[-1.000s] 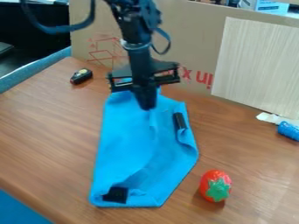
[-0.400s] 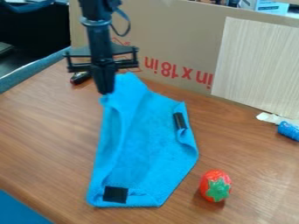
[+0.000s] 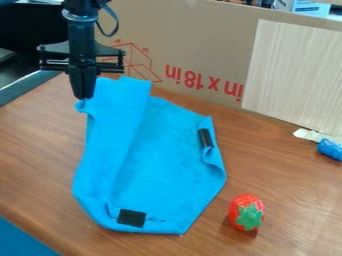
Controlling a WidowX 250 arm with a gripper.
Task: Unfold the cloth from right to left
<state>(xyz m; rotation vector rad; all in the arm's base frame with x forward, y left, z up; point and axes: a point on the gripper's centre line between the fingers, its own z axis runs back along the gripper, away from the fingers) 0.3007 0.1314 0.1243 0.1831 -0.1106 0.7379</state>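
At the upper left, my gripper (image 3: 82, 96) hangs over the table, shut on the upper left corner of the blue cloth (image 3: 163, 155). That corner is lifted a little, and a raised fold runs from it down the cloth's left side. The rest of the cloth lies on the table, with its right edge folded in near a black patch and another black patch near the bottom edge.
A red toy strawberry (image 3: 246, 212) with a green top lies right of the cloth on the wooden table (image 3: 280, 170). A cardboard panel (image 3: 200, 45) stands along the back. At the right edge is a blue roll (image 3: 330, 149).
My gripper has moved left with the cloth's corner in it. The cloth's left side has followed and spread leftward, while its right side has stayed in place.
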